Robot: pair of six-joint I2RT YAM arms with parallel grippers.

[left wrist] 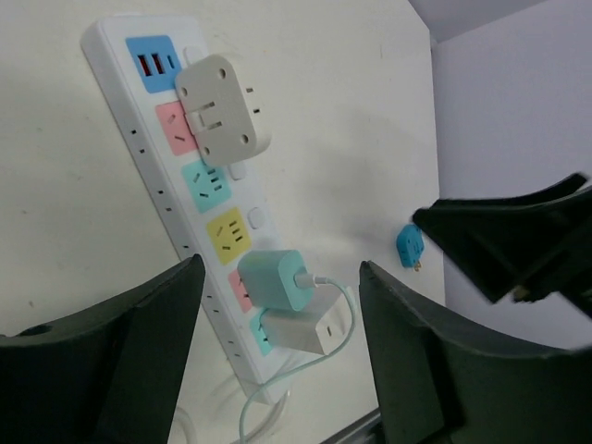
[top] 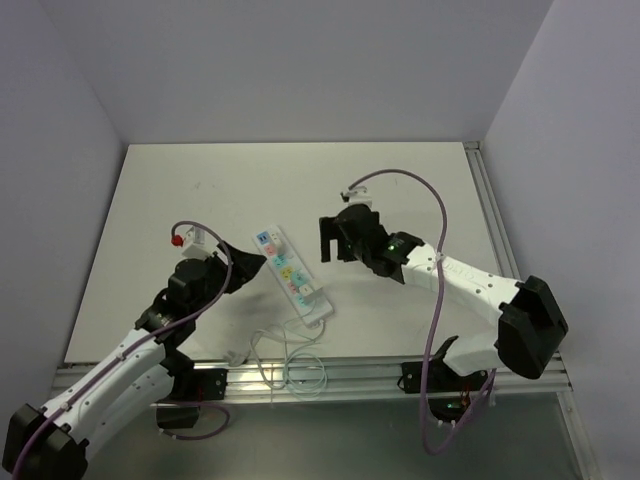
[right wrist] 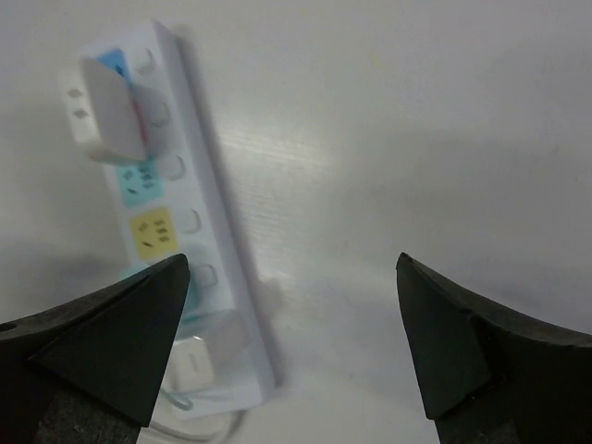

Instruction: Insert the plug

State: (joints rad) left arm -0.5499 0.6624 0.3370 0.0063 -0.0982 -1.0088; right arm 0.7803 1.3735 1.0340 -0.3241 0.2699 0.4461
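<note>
white plug (left wrist: 222,111) sitting on the power strip (left wrist: 148,176) over its pink socket, ahead of the left gripper (left wrist: 279,268), fingers apart and holding nothing, right gripper (right wrist: 291,268) spread wide, empty, strip at its left finger

1. A power strip (top: 291,276) lies diagonally on the white table (top: 180,190).
2. The left gripper (top: 252,266) is just beside it, and the right gripper (top: 330,243) is near its other side.
3. Thin white cables (top: 290,365) coil at its near end.
</note>
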